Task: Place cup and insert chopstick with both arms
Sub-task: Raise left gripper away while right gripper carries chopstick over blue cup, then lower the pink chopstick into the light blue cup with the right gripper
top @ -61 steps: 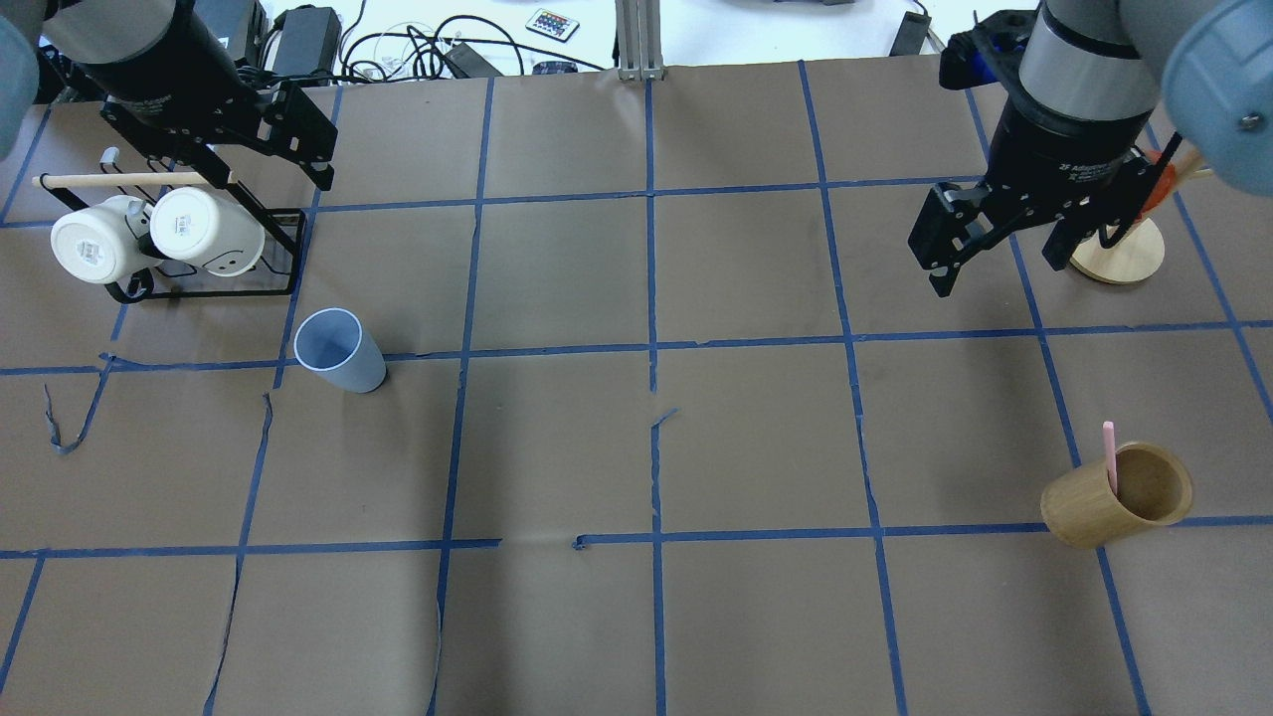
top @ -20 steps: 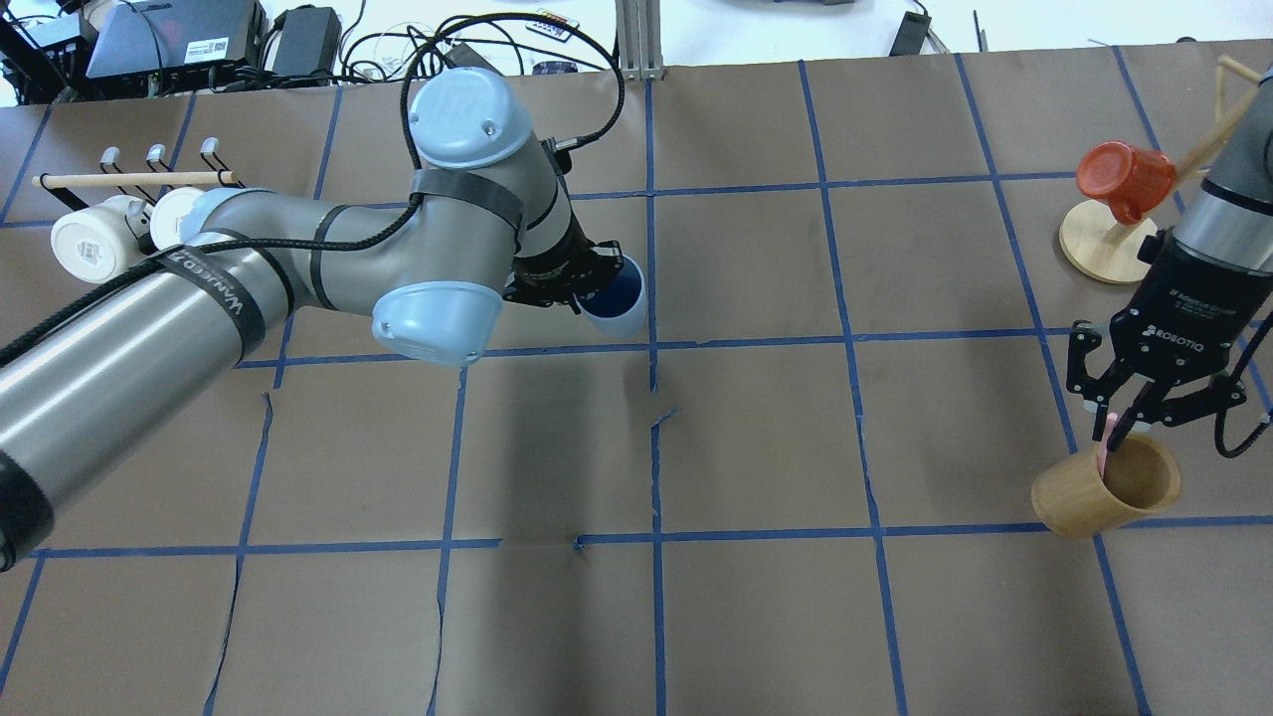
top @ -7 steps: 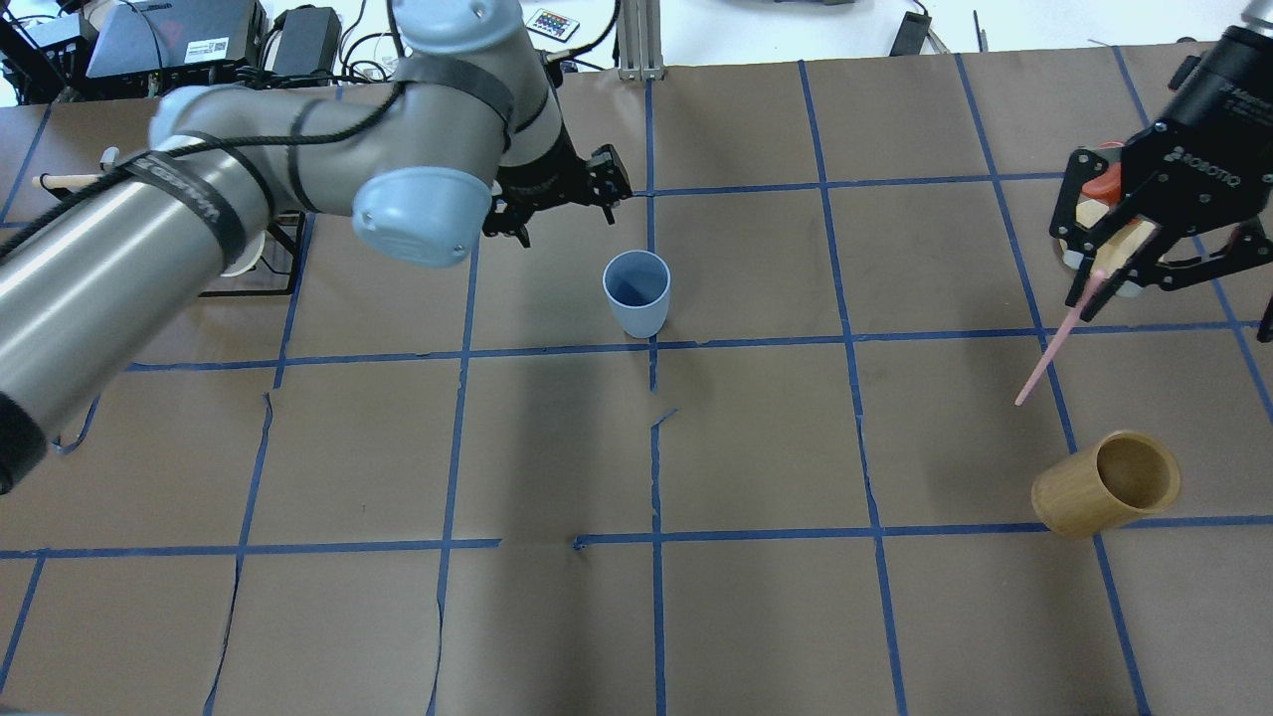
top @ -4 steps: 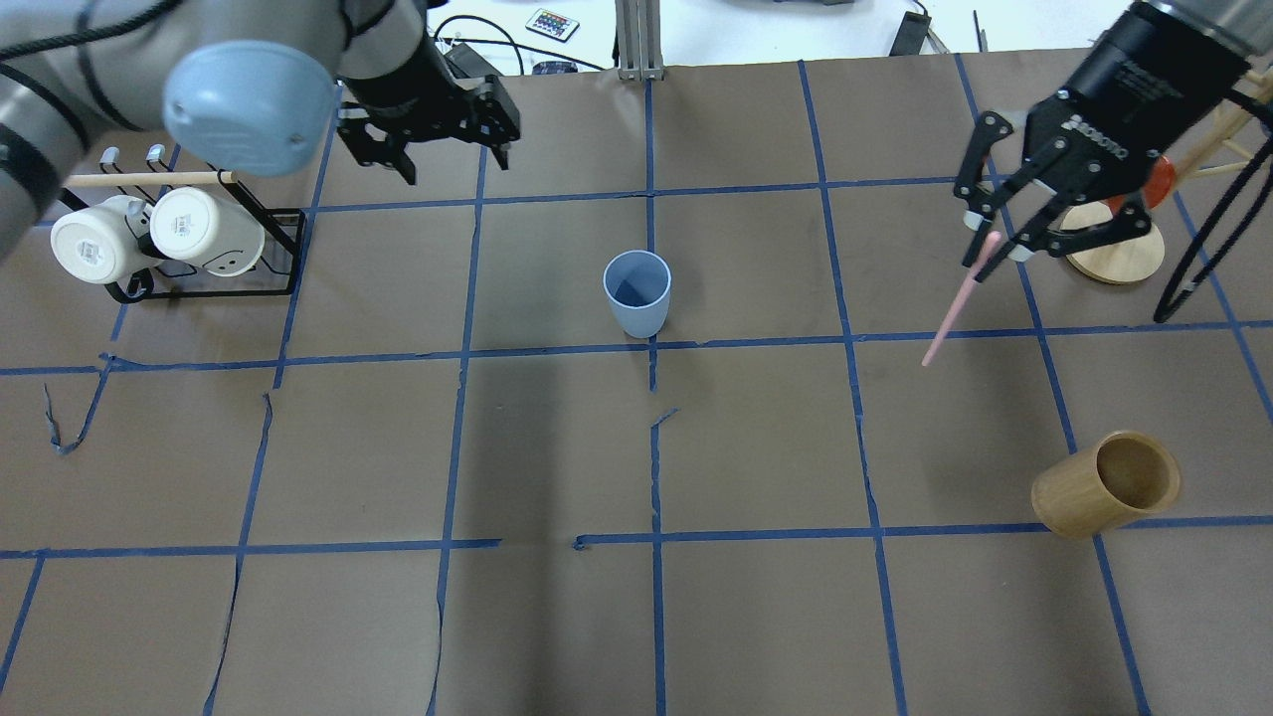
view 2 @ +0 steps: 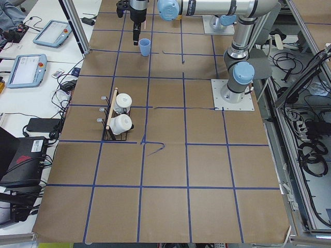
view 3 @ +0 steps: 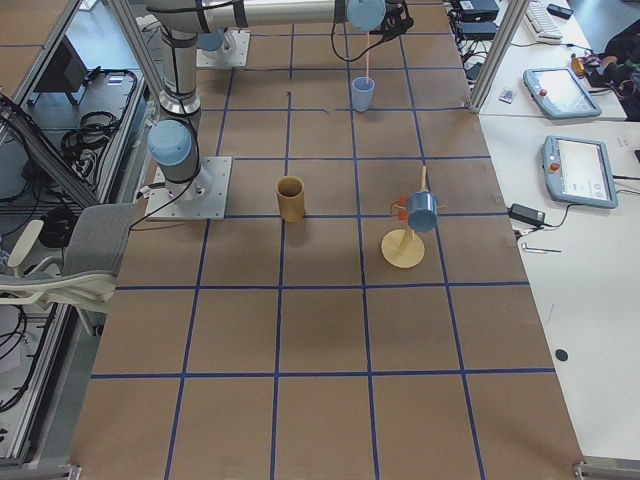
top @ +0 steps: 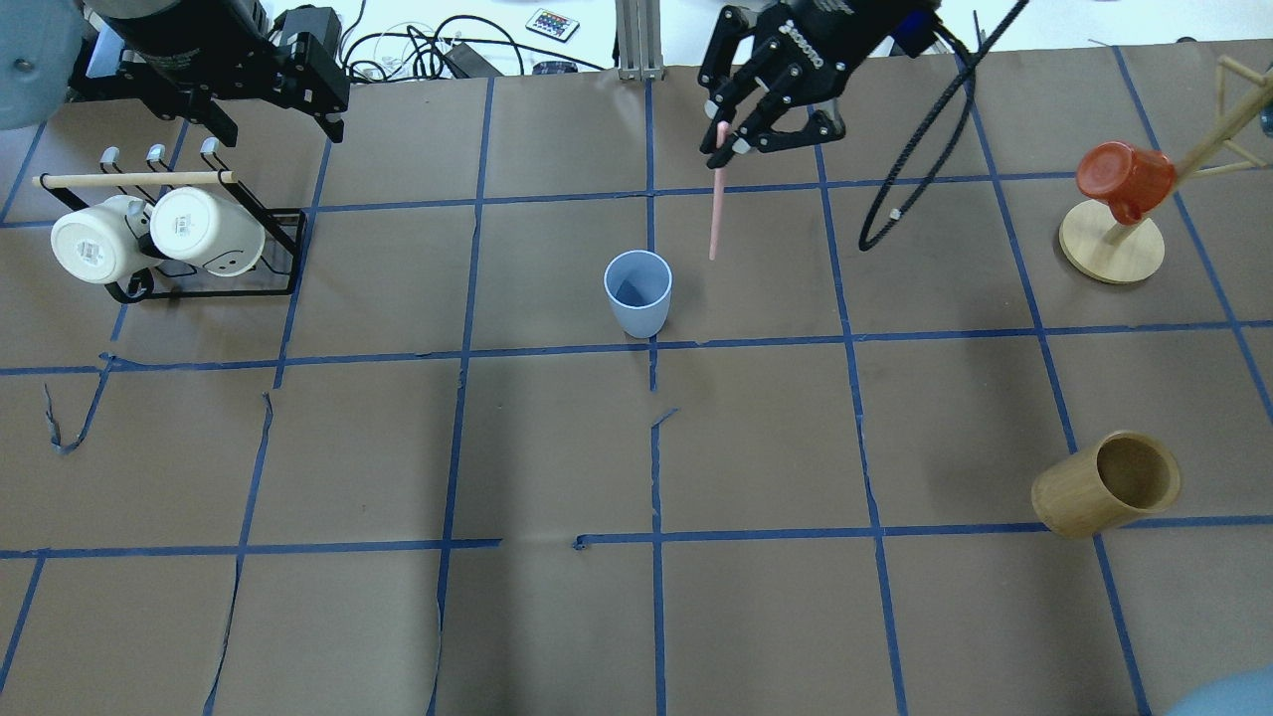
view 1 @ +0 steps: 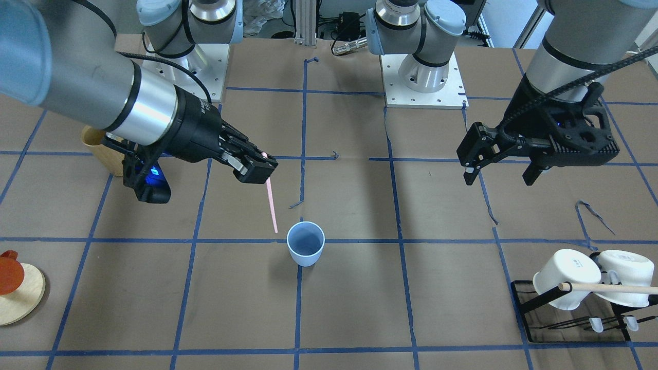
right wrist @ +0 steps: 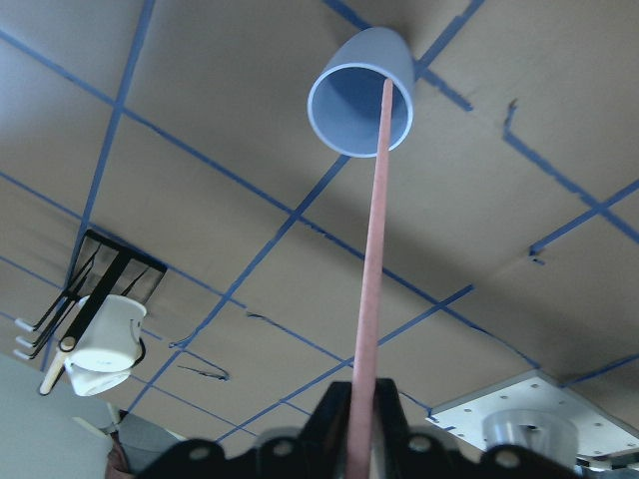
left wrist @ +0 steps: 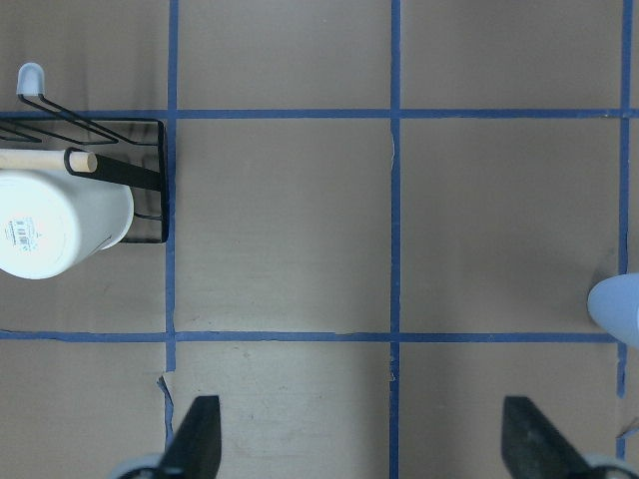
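The pale blue cup (top: 637, 293) stands upright near the table's middle, and also shows in the front view (view 1: 305, 244). My right gripper (top: 724, 149) is shut on the top of one pale pink chopstick (top: 715, 214), which hangs down with its tip just beside the cup's rim, above the table. In the right wrist view the chopstick (right wrist: 369, 279) points at the cup's mouth (right wrist: 361, 105). My left gripper (top: 283, 124) is open and empty, high over the far left near the mug rack. In its wrist view the cup's edge (left wrist: 619, 309) shows at the right.
A black rack (top: 288, 254) with two white mugs and a wooden rod stands at the far left. An empty tan wooden holder (top: 1104, 487) stands at the near right. A red cup hangs on a wooden stand (top: 1112, 249) at the far right.
My right gripper has carried the chopstick leftward from the right side to beside the cup. My left gripper has drawn back to the far left corner. The cup has moved from the left to near the table's middle.
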Controlling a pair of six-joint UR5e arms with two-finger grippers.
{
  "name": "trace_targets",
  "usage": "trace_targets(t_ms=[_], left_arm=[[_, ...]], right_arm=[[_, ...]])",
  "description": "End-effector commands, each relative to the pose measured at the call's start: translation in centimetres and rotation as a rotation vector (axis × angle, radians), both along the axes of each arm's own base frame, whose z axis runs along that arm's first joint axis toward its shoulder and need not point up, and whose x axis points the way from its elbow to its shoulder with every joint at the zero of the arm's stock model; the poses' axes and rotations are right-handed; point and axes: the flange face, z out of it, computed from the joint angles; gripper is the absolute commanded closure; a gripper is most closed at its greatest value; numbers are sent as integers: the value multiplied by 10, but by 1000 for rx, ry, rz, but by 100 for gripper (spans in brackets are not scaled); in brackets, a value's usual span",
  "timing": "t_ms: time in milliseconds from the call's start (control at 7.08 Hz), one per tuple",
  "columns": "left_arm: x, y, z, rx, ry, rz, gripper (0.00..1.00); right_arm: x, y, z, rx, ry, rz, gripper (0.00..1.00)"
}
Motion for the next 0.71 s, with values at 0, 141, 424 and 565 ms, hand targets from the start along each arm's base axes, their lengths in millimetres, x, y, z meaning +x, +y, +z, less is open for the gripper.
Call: trace_targets(t_ms=[0, 141, 424, 565], left_arm=[[9, 0, -2, 6, -6, -35, 0], [6, 2, -1, 7, -4, -40, 0], [5, 4, -2, 11, -2, -34, 0], [3, 5, -5, 19, 0, -38, 0]], right_arm=[[32, -18, -20, 1, -36, -31, 100], [31, -17, -29, 23, -30, -31, 100], [28, -10, -55, 78, 6, -31, 100], [29, -9, -56, 94, 6, -44, 100]])
